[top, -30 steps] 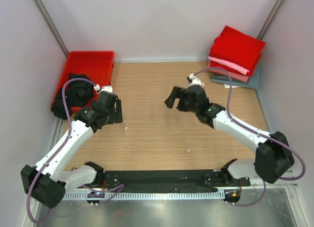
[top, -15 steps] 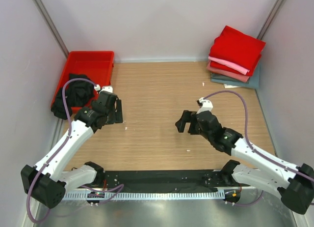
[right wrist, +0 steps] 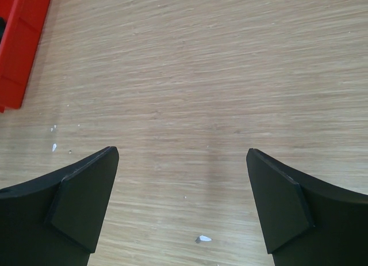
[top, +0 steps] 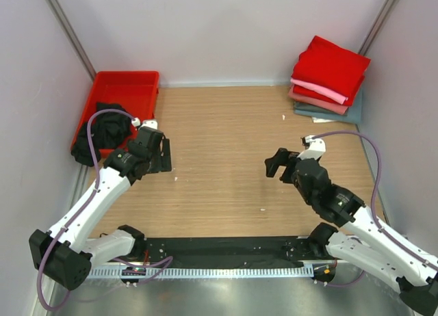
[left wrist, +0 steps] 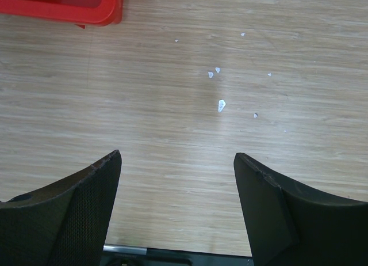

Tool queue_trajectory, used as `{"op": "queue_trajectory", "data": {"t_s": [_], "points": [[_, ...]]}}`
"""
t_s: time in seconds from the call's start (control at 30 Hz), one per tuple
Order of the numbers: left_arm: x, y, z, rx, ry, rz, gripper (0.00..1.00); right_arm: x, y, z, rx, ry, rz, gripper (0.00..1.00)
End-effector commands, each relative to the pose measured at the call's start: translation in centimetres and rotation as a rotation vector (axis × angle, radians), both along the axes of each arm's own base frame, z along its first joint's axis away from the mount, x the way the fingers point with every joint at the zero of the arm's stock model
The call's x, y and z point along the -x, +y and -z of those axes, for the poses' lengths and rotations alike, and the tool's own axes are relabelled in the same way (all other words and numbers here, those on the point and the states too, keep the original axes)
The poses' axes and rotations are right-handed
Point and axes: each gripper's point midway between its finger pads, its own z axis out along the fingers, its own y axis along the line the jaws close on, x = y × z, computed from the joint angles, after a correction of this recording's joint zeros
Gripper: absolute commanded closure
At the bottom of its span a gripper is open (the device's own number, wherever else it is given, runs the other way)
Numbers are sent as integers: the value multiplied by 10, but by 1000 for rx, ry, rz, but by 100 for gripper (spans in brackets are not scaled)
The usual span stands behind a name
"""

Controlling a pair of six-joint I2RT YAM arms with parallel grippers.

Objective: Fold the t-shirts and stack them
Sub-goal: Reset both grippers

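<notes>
A stack of folded t-shirts lies at the back right corner: bright red on top, then pink, red, salmon and grey-blue. A crumpled black t-shirt lies in the red plastic tray at the back left and hangs over its near edge. My left gripper is open and empty over bare wood just right of the tray, as the left wrist view shows. My right gripper is open and empty over the table's middle right, and the right wrist view shows only wood between its jaws.
The tray's corner shows in the left wrist view and its edge in the right wrist view. Small white specks lie on the wood. Grey walls close the table on three sides. A black strip runs along the near edge.
My right arm has pulled back from the table's middle toward the near right, its gripper open throughout. The left arm, the stack and the black shirt have not moved.
</notes>
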Motion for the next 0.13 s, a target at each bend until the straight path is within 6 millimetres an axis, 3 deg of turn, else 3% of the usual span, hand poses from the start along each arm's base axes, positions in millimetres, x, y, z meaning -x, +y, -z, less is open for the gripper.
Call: {"op": "queue_trajectory", "data": {"t_s": [0.0,0.1], "points": [[-4,-2,-7,5,-19,1,20,-4,-8,-4,4,-23,53,0],[-4,-1,-7,-1,-14,-3,20,-3,-4,-5,-12,-34,30,0]]}}
